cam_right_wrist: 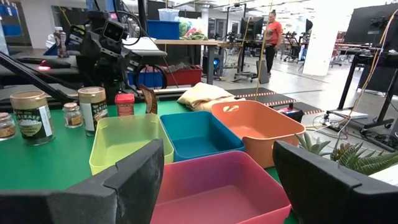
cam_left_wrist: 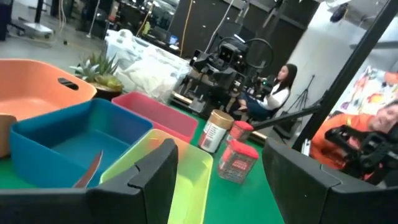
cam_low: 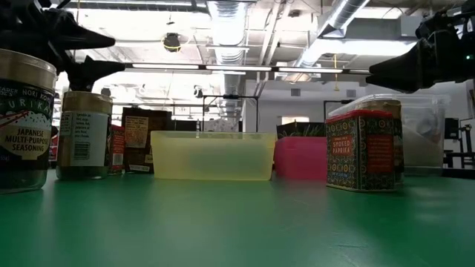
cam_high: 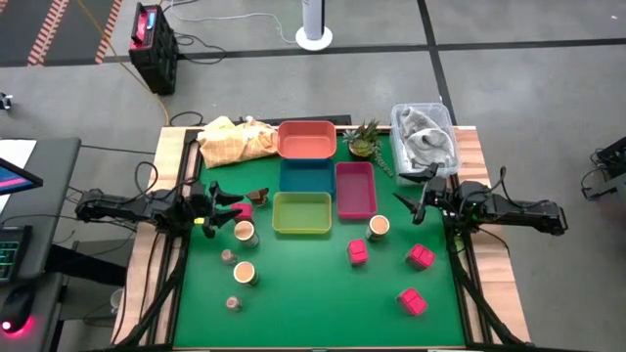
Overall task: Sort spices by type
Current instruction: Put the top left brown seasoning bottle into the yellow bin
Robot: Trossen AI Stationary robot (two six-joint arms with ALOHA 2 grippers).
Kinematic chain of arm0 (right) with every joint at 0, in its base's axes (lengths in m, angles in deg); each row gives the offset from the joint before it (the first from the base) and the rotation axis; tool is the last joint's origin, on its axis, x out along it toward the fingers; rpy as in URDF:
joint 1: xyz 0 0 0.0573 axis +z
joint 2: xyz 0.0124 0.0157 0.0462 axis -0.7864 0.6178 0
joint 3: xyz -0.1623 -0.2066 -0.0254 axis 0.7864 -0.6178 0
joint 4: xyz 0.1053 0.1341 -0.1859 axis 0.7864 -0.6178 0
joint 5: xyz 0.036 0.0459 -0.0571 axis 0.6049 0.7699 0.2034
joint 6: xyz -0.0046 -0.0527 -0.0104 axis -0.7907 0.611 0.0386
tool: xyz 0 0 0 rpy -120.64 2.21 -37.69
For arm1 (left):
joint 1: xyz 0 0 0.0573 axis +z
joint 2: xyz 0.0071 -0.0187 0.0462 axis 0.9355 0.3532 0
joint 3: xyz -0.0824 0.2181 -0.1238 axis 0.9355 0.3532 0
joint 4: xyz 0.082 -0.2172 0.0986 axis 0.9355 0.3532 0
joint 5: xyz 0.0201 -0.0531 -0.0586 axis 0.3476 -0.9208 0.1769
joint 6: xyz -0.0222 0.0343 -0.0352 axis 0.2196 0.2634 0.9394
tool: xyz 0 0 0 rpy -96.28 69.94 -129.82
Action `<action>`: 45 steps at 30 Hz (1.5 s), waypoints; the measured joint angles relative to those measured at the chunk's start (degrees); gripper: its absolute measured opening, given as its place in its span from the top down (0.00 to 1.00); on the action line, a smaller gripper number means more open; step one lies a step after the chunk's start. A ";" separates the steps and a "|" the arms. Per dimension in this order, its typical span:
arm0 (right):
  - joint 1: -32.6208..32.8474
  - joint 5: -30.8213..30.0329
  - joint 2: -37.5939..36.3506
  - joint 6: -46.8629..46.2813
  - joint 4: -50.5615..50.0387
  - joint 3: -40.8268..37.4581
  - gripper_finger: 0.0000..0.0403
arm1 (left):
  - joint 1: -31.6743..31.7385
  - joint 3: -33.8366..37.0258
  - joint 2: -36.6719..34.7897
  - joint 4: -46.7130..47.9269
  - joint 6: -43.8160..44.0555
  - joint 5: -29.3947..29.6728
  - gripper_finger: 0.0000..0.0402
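The spices stand loose on the green mat. There are pink packets [cam_high: 358,252] [cam_high: 421,257] [cam_high: 412,301], cream-topped jars [cam_high: 245,233] [cam_high: 245,273] [cam_high: 379,227], tiny brownish jars [cam_high: 228,257] [cam_high: 234,303] and a dark brown piece [cam_high: 258,196]. My left gripper [cam_high: 227,204] hovers open at the mat's left edge, above the jars there, and is turned about its own line. My right gripper [cam_high: 415,192] hovers open at the right edge. Both point level toward the trays in the middle, and their fingers [cam_left_wrist: 149,177] [cam_right_wrist: 134,177] have nothing between them.
Four trays sit mid-table: orange [cam_high: 307,139], blue [cam_high: 306,176], magenta [cam_high: 355,189], yellow-green [cam_high: 301,212]. At the far edge are a potted plant [cam_high: 364,140], a clear bin of cloth [cam_high: 425,137] and a yellow cloth [cam_high: 235,140]. People show in the room behind.
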 joint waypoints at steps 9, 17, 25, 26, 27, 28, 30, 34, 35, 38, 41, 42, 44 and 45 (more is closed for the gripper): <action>0.02 0.00 0.00 -0.04 0.11 0.01 0.19 | -0.01 -0.07 0.00 -1.32 -3.11 0.17 0.44; 0.11 0.07 0.00 -13.58 7.11 0.01 0.19 | -0.02 -5.79 2.85 3.25 -6.16 0.47 0.44; -0.23 -0.81 0.02 -23.08 7.21 -0.02 0.19 | 0.02 -13.26 13.91 4.13 -8.93 2.38 0.44; -0.39 -0.93 0.00 -24.80 7.31 -0.02 0.19 | 0.02 -14.05 15.58 4.19 -8.73 2.73 0.44; -0.36 -1.06 0.00 -26.19 7.38 0.00 0.19 | 0.02 -14.86 17.34 4.33 -8.56 2.92 0.44; -0.36 -1.09 0.00 -27.00 7.32 0.00 0.19 | 0.02 -15.59 19.09 4.37 -8.36 2.95 0.44; 0.22 -0.16 0.00 -27.60 6.72 0.00 0.19 | 0.08 -17.08 22.53 4.35 -8.30 2.95 0.44; 2.46 3.29 0.39 -27.54 6.59 0.00 0.19 | 0.35 -21.11 28.38 5.14 -11.67 2.93 0.44; 3.04 3.13 0.56 -27.16 6.51 0.00 0.19 | 0.35 -22.37 29.77 5.49 -13.21 2.95 0.44; 3.71 0.31 0.63 -25.66 6.50 0.00 0.19 | 0.35 -26.14 33.46 6.18 -18.48 2.93 0.44; 3.80 -0.03 0.63 -24.67 6.51 0.00 0.19 | 0.35 -29.79 36.08 7.52 -22.56 2.93 0.44; 3.84 0.00 0.64 -24.65 6.88 0.00 0.19 | 0.33 -30.84 36.66 7.97 -23.52 2.93 0.44; 3.84 0.00 0.83 -24.61 8.10 0.02 0.19 | 0.33 -32.85 37.72 9.14 -24.84 2.93 0.44; 3.73 -0.21 0.88 -24.87 8.32 0.04 0.19 | 0.33 -33.65 38.12 9.16 -25.32 2.93 0.44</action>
